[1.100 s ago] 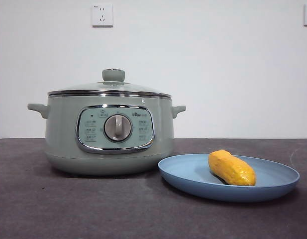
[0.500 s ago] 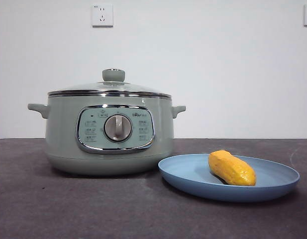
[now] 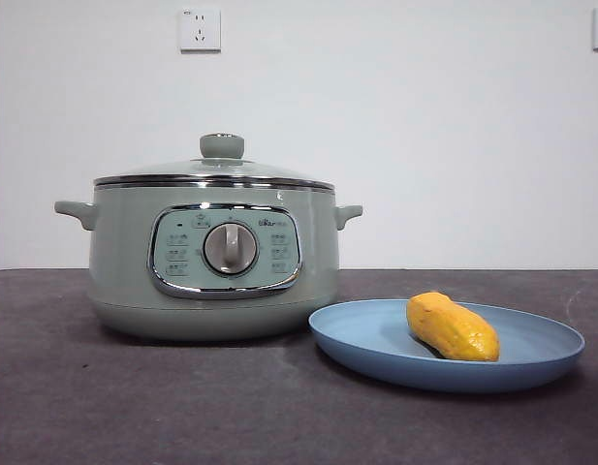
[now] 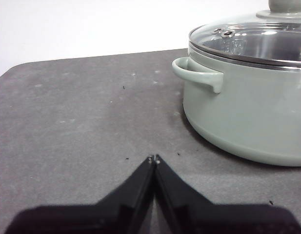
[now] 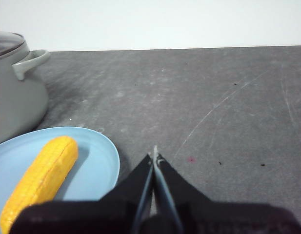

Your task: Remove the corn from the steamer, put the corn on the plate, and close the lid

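The sage-green steamer (image 3: 213, 262) stands on the dark table with its glass lid (image 3: 216, 170) sitting flat on the rim. To its right lies the light-blue plate (image 3: 376, 334), and the yellow corn (image 3: 452, 327) rests on it. Neither arm shows in the front view. In the left wrist view my left gripper (image 4: 153, 159) is shut and empty, low over the table beside the steamer (image 4: 248, 117) and lid (image 4: 257, 41). In the right wrist view my right gripper (image 5: 154, 157) is shut and empty, just off the plate (image 5: 99, 161) that carries the corn (image 5: 43, 180).
A steamer side handle (image 4: 196, 73) juts toward my left gripper. Another handle (image 5: 30, 61) shows in the right wrist view. A white wall with a socket (image 3: 199, 29) closes off the back of the table (image 3: 134, 407).
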